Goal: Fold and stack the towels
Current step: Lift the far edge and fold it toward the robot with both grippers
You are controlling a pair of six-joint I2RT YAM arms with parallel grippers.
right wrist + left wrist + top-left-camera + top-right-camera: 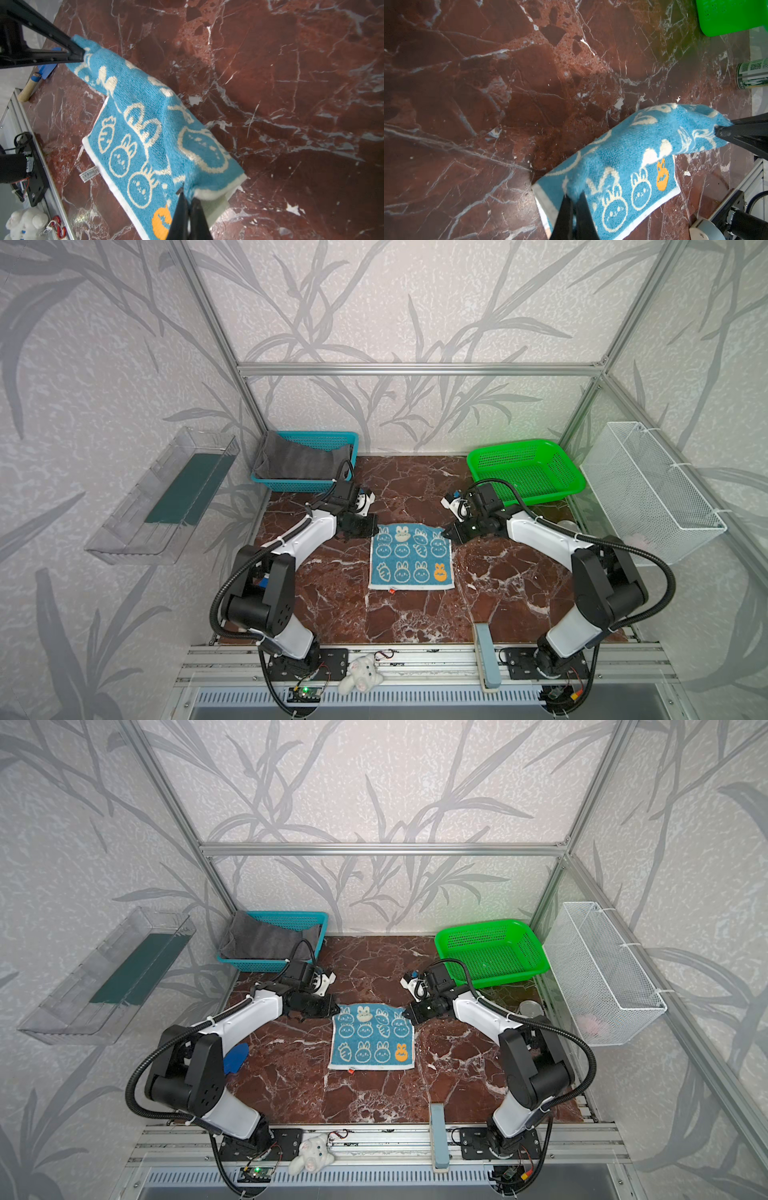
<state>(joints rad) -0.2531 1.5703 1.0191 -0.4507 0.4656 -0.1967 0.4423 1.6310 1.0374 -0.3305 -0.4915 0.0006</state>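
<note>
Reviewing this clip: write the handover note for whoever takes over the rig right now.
Left gripper: shut on the far left corner of the bunny towel.
Right gripper: shut on its far right corner.
Bunny towel: far edge lifted, near half flat on the marble table.
Grey towel: unfolded, in the teal basket, back left.
Done: both corners gripped; nothing folded or stacked.
Left: fold the bunny towel, fold the grey towel, stack them.

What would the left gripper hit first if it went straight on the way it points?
Probably the table, just past the towel corner that the left gripper pinches; it seems to slant downward, though depth is unclear.
</note>
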